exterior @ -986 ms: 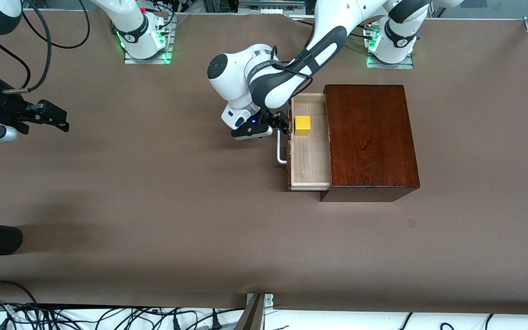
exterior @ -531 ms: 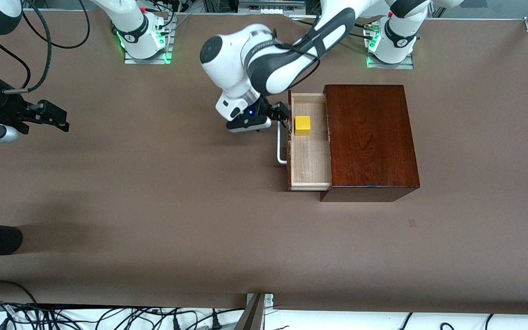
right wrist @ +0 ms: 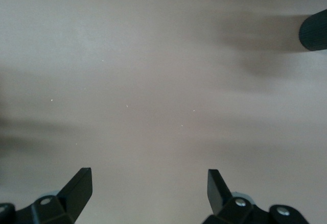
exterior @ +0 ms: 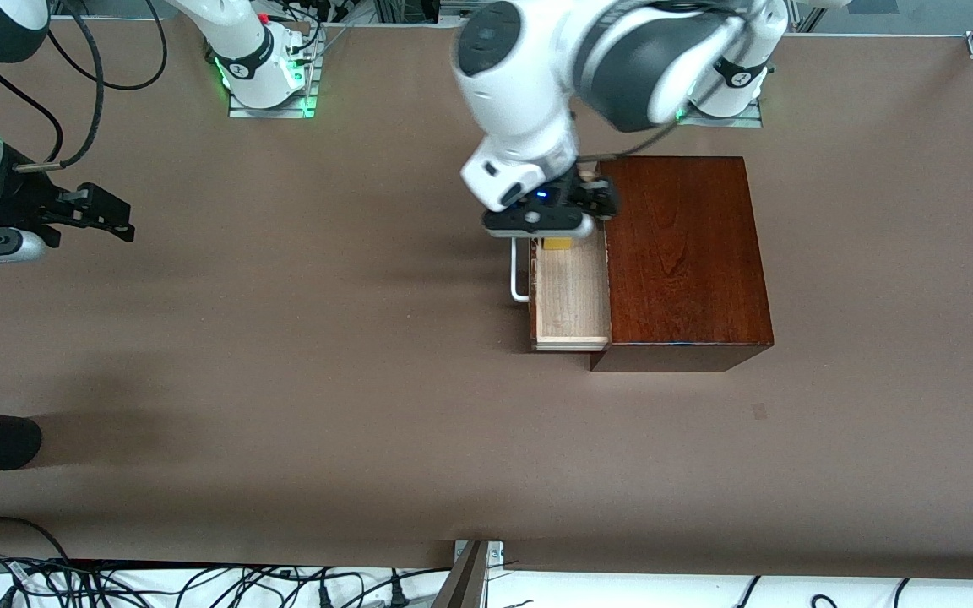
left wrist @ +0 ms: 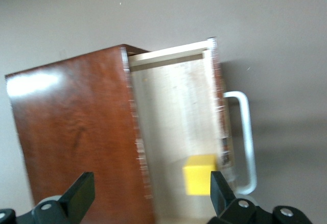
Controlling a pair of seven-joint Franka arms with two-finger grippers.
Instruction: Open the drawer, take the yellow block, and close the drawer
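the desk (exterior: 284, 380) is a wide brown surface with a large bare stretch toward the right arm's end and nearer the front camera. the wooden box (exterior: 681, 253) stands toward the left arm's end, just in front of the left arm's base, its glossy top uncovered. the drawer (exterior: 571, 295) is pulled partway out of the box toward the right arm's end, its pale floor exposed and its white handle (exterior: 519, 274) projecting over bare desk with open room around it. the left gripper (exterior: 592, 201) is up in the air over the part of the open drawer nearest the bases and the adjoining box edge, fingers (left wrist: 79, 196) spread wide apart and holding nothing. the yellow block (left wrist: 200, 175) sits on the drawer floor, close against the drawer's front wall, mostly covered by the gripper in the front view. the right gripper (exterior: 111, 213) waits over bare desk at the right arm's end, fingers (right wrist: 76, 185) spread, nothing between them.
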